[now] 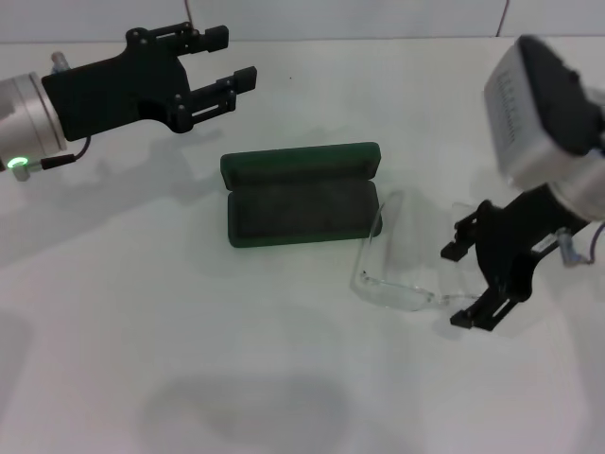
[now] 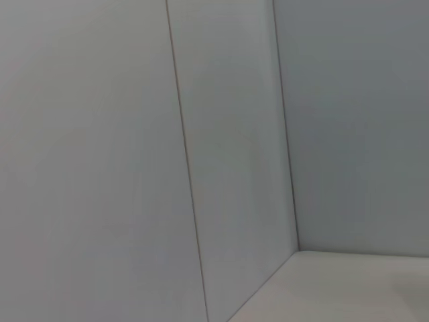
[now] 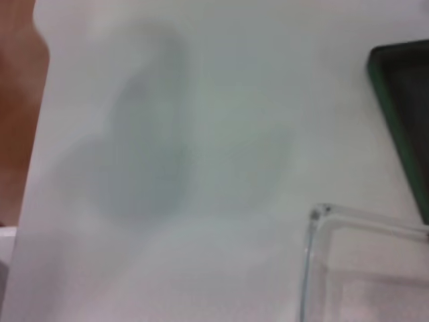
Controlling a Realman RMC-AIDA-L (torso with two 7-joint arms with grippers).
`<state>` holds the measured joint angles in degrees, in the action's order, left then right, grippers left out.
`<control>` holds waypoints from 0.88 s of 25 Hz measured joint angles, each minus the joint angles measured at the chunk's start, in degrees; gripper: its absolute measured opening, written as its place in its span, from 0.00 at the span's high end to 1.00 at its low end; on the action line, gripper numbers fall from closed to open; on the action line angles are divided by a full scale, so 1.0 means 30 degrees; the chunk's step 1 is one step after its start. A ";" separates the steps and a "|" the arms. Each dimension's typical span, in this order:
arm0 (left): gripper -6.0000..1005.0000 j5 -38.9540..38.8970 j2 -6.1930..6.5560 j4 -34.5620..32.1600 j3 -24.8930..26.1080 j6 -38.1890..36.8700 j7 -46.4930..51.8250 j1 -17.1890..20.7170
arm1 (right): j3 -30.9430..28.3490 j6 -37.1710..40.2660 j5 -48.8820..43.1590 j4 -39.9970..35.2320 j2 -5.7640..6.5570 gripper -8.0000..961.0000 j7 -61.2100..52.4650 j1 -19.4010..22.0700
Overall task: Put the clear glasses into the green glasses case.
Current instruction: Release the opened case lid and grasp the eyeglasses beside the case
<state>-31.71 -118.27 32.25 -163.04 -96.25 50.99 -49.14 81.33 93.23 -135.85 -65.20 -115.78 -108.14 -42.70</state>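
The green glasses case (image 1: pixel 301 196) lies open in the middle of the white table, its lid up at the back and dark lining showing. The clear glasses (image 1: pixel 392 274) rest on the table just right of the case, one arm near the case's right end. My right gripper (image 1: pixel 470 284) stands open just right of the glasses, fingers pointing down-left toward their bridge, holding nothing. The right wrist view shows a corner of the clear glasses (image 3: pixel 348 261) and an edge of the case (image 3: pixel 402 121). My left gripper (image 1: pixel 222 71) hovers open at the back left, well above the case.
The white table (image 1: pixel 236 359) stretches out in front of the case. A white wall (image 2: pixel 100 161) with panel seams fills the left wrist view. A brown floor strip (image 3: pixel 17 121) shows past the table's edge in the right wrist view.
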 joint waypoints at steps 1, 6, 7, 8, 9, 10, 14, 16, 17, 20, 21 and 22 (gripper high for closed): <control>0.43 -0.0003 -0.0008 0.0000 0.0000 0.0000 0.0002 0.0003 | 0.0493 -0.0260 -0.0010 0.0005 0.0000 0.15 -0.0168 -0.0024; 0.43 -0.0018 -0.0051 0.0001 0.0000 0.0156 -0.0016 0.0042 | 0.2212 -0.1159 -0.0029 0.0032 -0.0056 0.20 -0.0545 -0.0061; 0.43 -0.0018 -0.0058 0.0000 -0.0001 0.0162 -0.0025 0.0045 | 0.2518 -0.1440 -0.0032 0.0096 -0.0058 0.21 -0.0693 -0.0099; 0.43 -0.0021 -0.0065 0.0001 -0.0001 0.0167 -0.0042 0.0047 | 0.2735 -0.1700 -0.0016 0.0228 -0.0062 0.22 -0.0793 -0.0148; 0.43 -0.0022 -0.0067 0.0001 0.0000 0.0171 -0.0056 0.0048 | 0.2825 -0.1887 0.0013 0.0326 -0.0062 0.23 -0.0839 -0.0187; 0.43 -0.0024 -0.0076 0.0001 0.0000 0.0183 -0.0082 0.0045 | 0.2862 -0.1997 0.0093 0.0497 -0.0081 0.24 -0.0837 -0.0258; 0.43 -0.0066 -0.0124 0.0001 0.0000 0.0246 -0.0126 0.0009 | 0.3305 -0.2340 0.0637 0.1088 -0.0120 0.28 -0.0760 -0.0562; 0.43 -0.0114 -0.0129 0.0001 0.0000 0.0267 -0.0138 0.0009 | 0.3830 -0.2673 0.0773 0.1196 -0.0126 0.32 -0.0769 -0.0624; 0.43 -0.0141 -0.0133 0.0001 0.0000 0.0277 -0.0140 0.0024 | 0.4171 -0.2885 0.0799 0.1226 -0.0128 0.35 -0.0802 -0.0633; 0.43 -0.0149 -0.0169 0.0002 -0.0001 0.0297 -0.0151 0.0051 | 0.4733 -0.3129 0.0814 0.1227 -0.0135 0.41 -0.0899 -0.0642; 0.43 -0.0150 -0.0179 0.0002 0.0000 0.0298 -0.0156 0.0052 | 0.4800 -0.3137 0.0779 0.1228 -0.0136 0.43 -0.0941 -0.0651; 0.43 -0.0153 -0.0188 0.0002 0.0001 0.0300 -0.0167 0.0057 | 0.4838 -0.3144 0.0748 0.1228 -0.0136 0.46 -0.0974 -0.0657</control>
<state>-32.17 -118.83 32.26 -163.04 -95.35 50.49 -48.97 95.84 83.80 -133.61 -61.52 -116.18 -111.06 -44.67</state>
